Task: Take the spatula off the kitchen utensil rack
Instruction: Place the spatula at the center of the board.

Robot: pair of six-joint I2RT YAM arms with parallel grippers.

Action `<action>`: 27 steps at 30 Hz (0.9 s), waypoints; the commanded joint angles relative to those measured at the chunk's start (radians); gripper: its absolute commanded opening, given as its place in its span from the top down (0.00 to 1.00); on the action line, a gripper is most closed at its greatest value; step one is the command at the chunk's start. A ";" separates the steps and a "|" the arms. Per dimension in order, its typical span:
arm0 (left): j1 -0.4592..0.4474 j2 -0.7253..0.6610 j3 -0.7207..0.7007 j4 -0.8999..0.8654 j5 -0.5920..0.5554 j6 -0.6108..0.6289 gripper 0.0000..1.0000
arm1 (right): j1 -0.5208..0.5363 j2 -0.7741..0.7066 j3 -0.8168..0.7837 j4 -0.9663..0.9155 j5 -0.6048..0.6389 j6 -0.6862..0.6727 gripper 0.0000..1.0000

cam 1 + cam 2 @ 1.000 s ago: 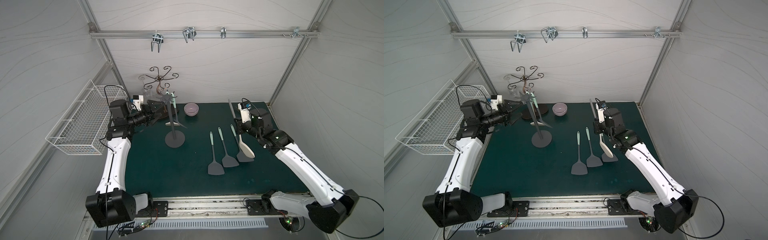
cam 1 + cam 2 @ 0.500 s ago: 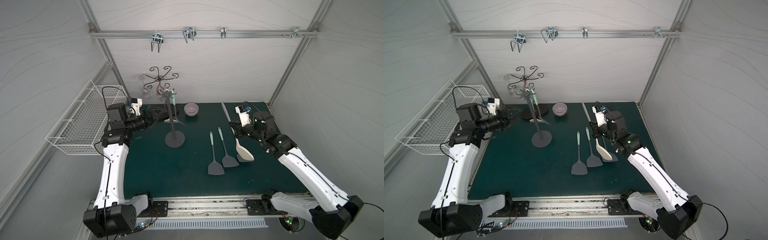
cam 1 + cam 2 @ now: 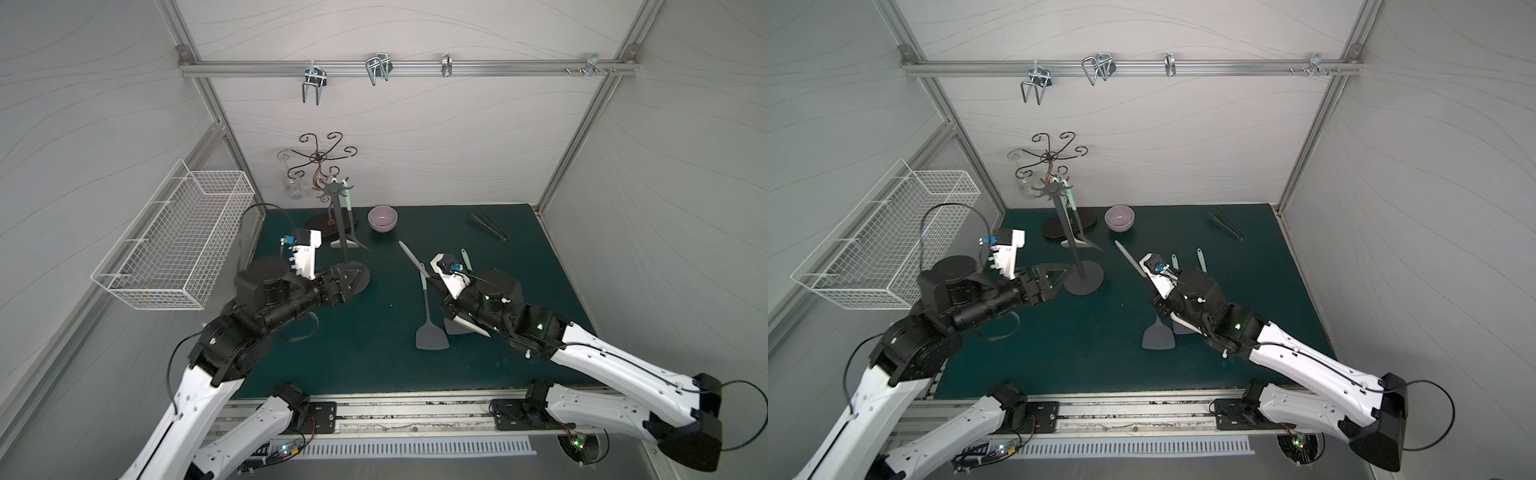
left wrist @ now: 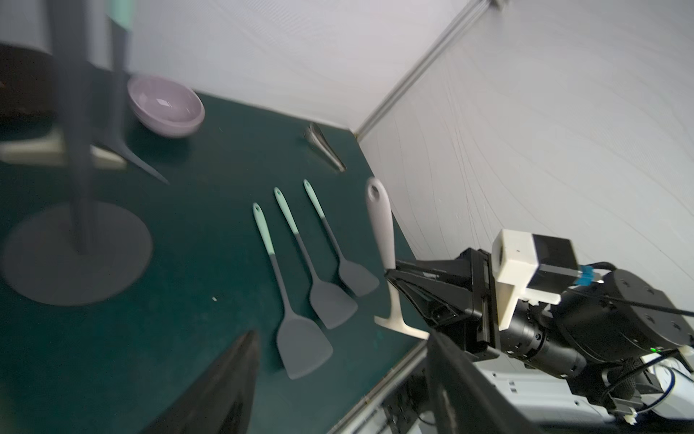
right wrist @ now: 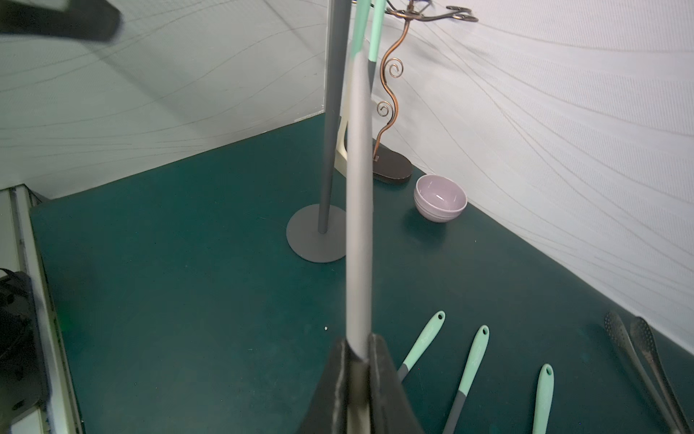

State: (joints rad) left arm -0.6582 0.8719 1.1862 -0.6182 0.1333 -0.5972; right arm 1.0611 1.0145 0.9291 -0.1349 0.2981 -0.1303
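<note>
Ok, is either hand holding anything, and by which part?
The right hand grips the grey-handled spatula low on its handle, above the cream head. The left hand is open and empty.

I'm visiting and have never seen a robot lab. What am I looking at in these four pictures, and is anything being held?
Two robot arms with pincer grippers work over a green mat. Two pictures look down from overhead; two come from cameras on the wrists. On the mat: three mint-handled spatulas, a lilac bowl, tongs, and a dark grey rack with utensils hanging. The right gripper is shut on a pale-handled spatula. The left gripper is open and empty, high above the mat.
</note>
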 commanded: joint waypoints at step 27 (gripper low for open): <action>0.201 0.189 0.011 0.331 0.381 0.254 1.00 | -0.455 0.148 0.362 -0.436 -1.091 0.294 0.33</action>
State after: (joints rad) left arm -0.5278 1.0882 1.1847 -0.3832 0.2398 -0.4904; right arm 0.6739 1.1320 1.2495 -0.4137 -0.3355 0.0399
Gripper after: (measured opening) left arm 0.118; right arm 0.675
